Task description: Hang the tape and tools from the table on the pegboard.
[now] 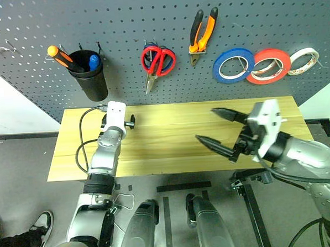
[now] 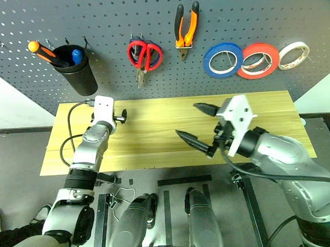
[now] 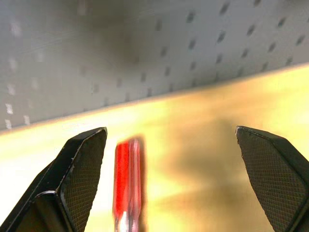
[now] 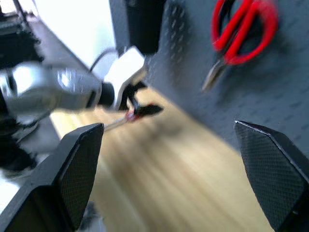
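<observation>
Pegboard (image 1: 149, 25): three tape rolls, one scissors (image 1: 157, 61), one pliers (image 1: 202, 33).

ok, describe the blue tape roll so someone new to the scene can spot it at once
Start at the dark blue-grey pegboard behind the wooden table. Toward its right side hang three tape rolls in a row, below and right of the orange-handled pliers. The blue tape is the leftmost, overlapped at its right edge by the red-orange roll, with the white roll last.
</observation>
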